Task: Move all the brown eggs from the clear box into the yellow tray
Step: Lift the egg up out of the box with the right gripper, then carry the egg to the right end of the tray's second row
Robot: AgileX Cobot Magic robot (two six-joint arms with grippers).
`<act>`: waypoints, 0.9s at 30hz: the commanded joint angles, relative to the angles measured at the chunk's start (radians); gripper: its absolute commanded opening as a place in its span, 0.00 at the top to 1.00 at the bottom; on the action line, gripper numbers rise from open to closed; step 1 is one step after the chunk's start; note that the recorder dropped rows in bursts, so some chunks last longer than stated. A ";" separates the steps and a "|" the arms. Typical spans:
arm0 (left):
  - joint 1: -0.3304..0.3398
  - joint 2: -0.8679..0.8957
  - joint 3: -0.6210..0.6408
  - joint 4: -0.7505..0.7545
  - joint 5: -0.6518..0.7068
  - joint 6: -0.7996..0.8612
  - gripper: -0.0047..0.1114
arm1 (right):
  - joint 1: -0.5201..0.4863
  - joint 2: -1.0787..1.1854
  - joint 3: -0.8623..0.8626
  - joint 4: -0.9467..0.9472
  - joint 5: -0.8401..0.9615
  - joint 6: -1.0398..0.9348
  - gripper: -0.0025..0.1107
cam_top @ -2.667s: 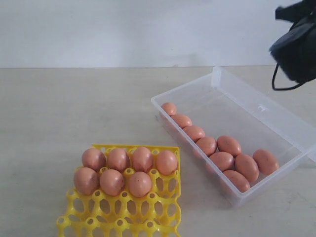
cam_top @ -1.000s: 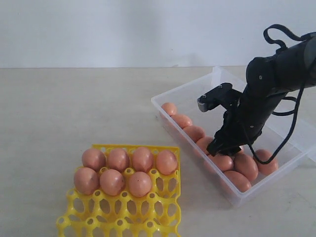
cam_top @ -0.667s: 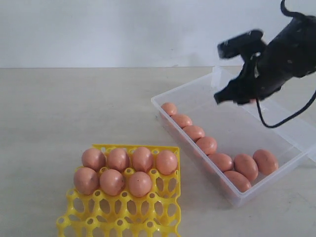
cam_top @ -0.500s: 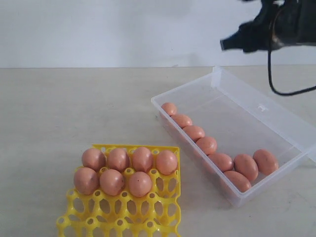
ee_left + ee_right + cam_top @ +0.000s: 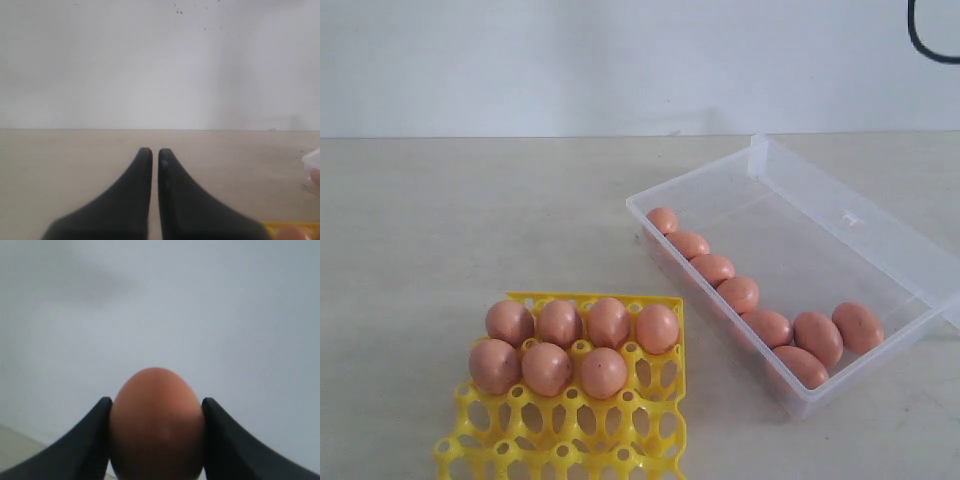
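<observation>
- The right gripper [image 5: 156, 401] holds 1 brown egg [image 5: 156, 432] between its 2 black fingers [image 5: 85, 442], with 1 finger pressed against each side of the shell.
- That egg is up in the air, with the pale wall [image 5: 570, 60] behind it.
- The left gripper [image 5: 155, 152] has its fingers drawn together, with a thin slit between the tips and nothing in it. It hovers over the beige worktop [image 5: 470, 220].
- The tray [image 5: 678, 420] sits at the front edge of the worktop, left of the middle.
- We count 7 eggs [image 5: 558, 322] in the tray. 4 fill the back row and 3 sit in the next row, starting from its left end. Each stands in its own cup, close against its neighbours.
- The box [image 5: 790, 235] lies to the right of the tray, near it but not touching. It is set at an angle, its long sides running from mid-worktop toward the front right corner.
- Its lid flap lies open along the far long side.
- We count 8 eggs [image 5: 738, 294] in the box. 6 lie in a line along the long wall nearest the tray, and 2 lie just beside that line at the end nearest the front right corner.
- The left wrist view catches a corner of the tray with 1 egg, and an edge of the box.
- A black cable [image 5: 925, 45] loops against the wall.
</observation>
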 commanded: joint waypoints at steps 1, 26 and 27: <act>0.001 -0.004 -0.003 -0.003 -0.006 -0.007 0.92 | 0.000 -0.002 0.034 -0.011 -0.223 -0.340 0.98; 0.001 -0.004 -0.003 -0.003 -0.003 -0.007 0.92 | -0.351 -0.002 0.120 1.521 0.933 -1.349 0.98; 0.001 -0.004 -0.003 -0.003 -0.003 -0.007 0.92 | -0.357 -0.002 0.146 1.663 0.929 -1.452 0.98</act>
